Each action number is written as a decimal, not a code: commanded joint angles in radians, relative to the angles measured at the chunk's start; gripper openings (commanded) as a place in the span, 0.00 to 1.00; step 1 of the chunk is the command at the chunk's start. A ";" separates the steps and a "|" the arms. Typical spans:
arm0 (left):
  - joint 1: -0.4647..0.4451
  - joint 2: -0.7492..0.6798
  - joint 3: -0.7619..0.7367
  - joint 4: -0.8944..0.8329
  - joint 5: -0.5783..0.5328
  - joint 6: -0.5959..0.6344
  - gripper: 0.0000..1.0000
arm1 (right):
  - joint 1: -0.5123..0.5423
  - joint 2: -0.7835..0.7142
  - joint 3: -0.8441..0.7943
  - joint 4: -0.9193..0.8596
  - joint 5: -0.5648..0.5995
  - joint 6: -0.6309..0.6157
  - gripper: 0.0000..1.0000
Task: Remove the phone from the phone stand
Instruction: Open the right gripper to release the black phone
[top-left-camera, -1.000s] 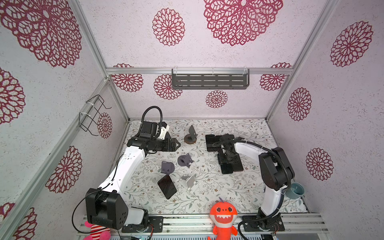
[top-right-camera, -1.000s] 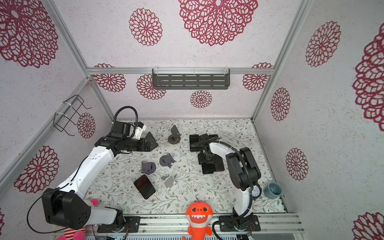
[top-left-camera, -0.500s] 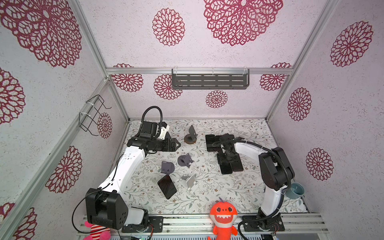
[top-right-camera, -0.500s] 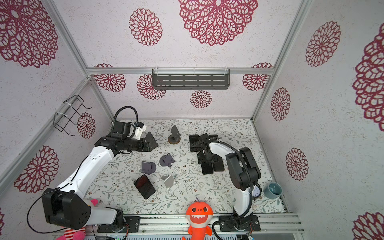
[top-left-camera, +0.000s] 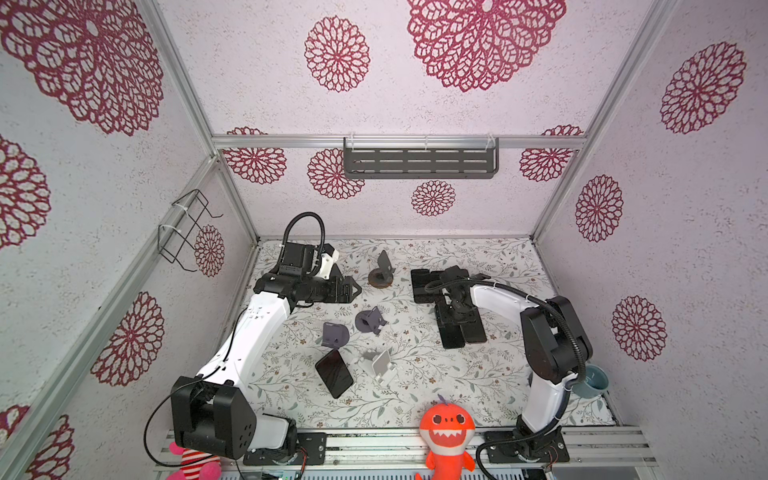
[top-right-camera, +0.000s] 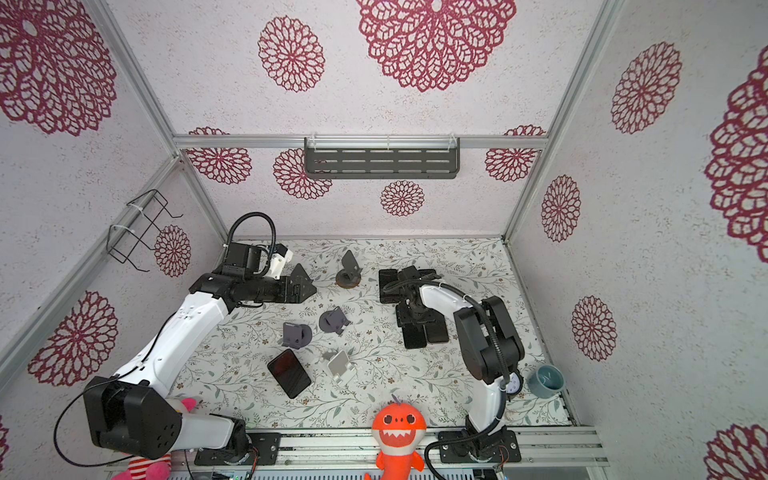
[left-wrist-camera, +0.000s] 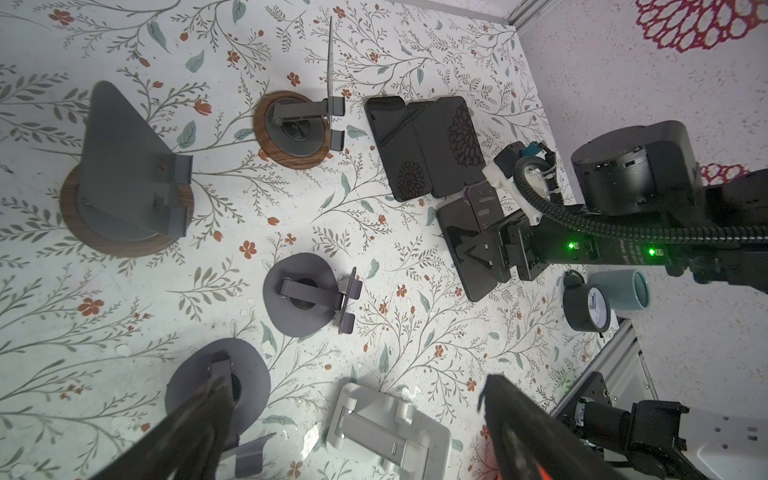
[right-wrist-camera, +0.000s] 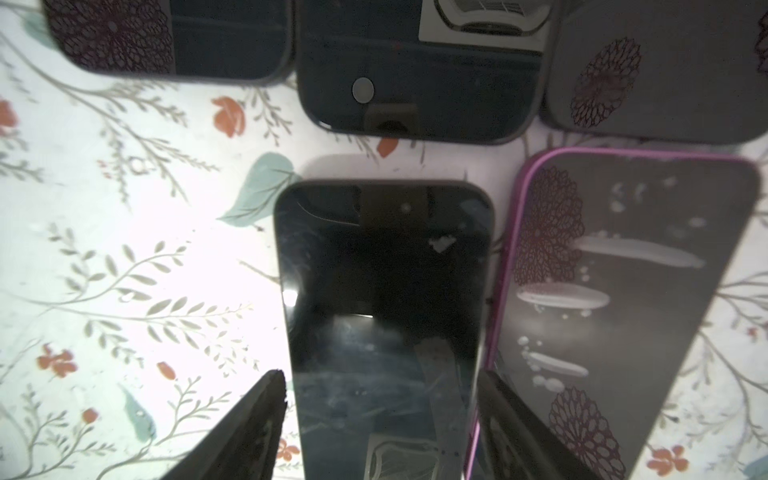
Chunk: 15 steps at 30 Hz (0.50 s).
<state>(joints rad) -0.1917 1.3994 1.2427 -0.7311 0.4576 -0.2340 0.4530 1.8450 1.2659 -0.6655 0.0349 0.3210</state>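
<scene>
Unmoved: right end effector (right-wrist-camera: 379, 374) straddles the black phone (right-wrist-camera: 382, 270) lying flat, jaws parted.
Left end effector (left-wrist-camera: 355, 376) gapes empty; removal looks done.

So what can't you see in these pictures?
- Right wrist view: the picture edge cuts off the round-button phone.
- Left wrist view: the left end effector covers part of a grey phone stand.
- Both top views: what lies under the lone black phone is hidden.

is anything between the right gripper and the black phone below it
Nothing visible. The right gripper hangs right over the black phone, one finger on each long side; the purple-edged phone lies close alongside.
</scene>
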 joint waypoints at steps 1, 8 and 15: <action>0.006 0.003 0.004 -0.002 0.004 0.021 0.98 | 0.018 -0.090 -0.001 0.009 0.024 0.034 0.72; 0.008 0.004 0.006 -0.005 0.003 0.022 0.98 | 0.112 -0.095 0.000 0.028 -0.005 0.062 0.49; 0.008 0.004 0.006 -0.007 0.004 0.024 0.98 | 0.131 -0.023 0.003 0.071 -0.030 0.068 0.33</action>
<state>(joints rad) -0.1913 1.3994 1.2427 -0.7315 0.4580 -0.2317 0.5880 1.7962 1.2636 -0.6060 0.0116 0.3702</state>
